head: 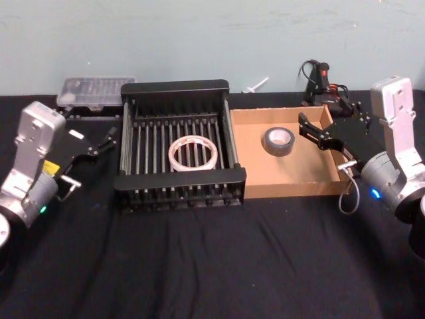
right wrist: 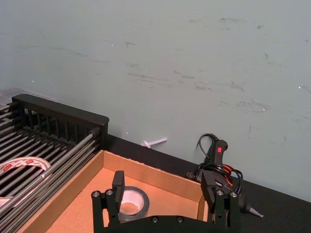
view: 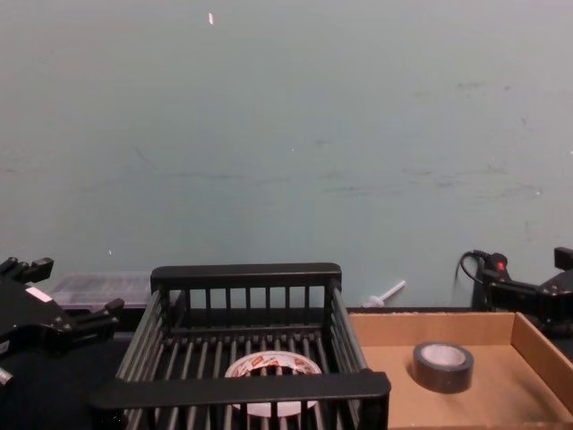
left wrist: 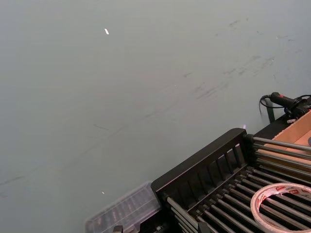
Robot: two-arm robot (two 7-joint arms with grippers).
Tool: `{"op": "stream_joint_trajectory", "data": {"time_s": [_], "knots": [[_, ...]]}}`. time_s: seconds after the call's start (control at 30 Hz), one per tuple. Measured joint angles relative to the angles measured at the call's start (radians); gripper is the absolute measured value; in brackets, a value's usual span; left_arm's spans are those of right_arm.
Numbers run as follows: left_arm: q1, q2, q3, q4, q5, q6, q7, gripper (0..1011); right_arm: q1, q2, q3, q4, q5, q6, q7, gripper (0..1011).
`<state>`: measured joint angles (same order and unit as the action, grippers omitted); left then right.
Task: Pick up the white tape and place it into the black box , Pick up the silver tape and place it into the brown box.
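The white tape (head: 192,153) lies flat on the slatted floor of the black box (head: 176,88), and it also shows as the white tape (left wrist: 282,204) (view: 273,367). The silver tape (head: 279,141) rests on the floor of the brown box (head: 285,187), toward its back. My right gripper (head: 307,129) hovers open over the brown box's right wall, just right of the silver tape (right wrist: 129,201). In the right wrist view the fingers (right wrist: 118,182) stand wide apart with nothing between them. Left of the black box, my left gripper (head: 106,141) is open and empty.
A clear plastic case (head: 93,90) sits left of the black box at the back left. A black and red tool with a cable (head: 322,80) and a small white object (head: 255,85) lie behind the brown box. Black cloth (head: 212,266) covers the table in front.
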<state>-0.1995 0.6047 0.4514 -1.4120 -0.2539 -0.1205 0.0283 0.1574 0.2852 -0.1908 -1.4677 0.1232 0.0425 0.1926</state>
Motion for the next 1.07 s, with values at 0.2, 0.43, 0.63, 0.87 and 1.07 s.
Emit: {"op": "stream_joint_trajectory", "data": {"time_s": [0.2, 0.43, 0.63, 0.87, 1.07], "knots": [[0.0, 0.0, 0.0, 0.0, 0.0, 0.0, 0.0, 1001, 0.001, 0.001, -0.001, -0.001, 0.0, 0.0, 0.001, 1002], [0.0, 0.0, 0.0, 0.0, 0.0, 0.0, 0.0, 1001, 0.001, 0.001, -0.001, -0.001, 0.001, 0.0, 0.001, 1002], [0.0, 0.0, 0.0, 0.0, 0.0, 0.0, 0.0, 1001, 0.001, 0.001, -0.001, -0.001, 0.001, 0.0, 0.001, 1002], [0.0, 0.0, 0.0, 0.0, 0.0, 0.0, 0.0, 1001, 0.001, 0.001, -0.001, -0.001, 0.002, 0.0, 0.001, 1002], [0.0, 0.0, 0.0, 0.0, 0.0, 0.0, 0.0, 1001, 0.001, 0.001, -0.001, -0.001, 0.002, 0.0, 0.001, 1002]]}}
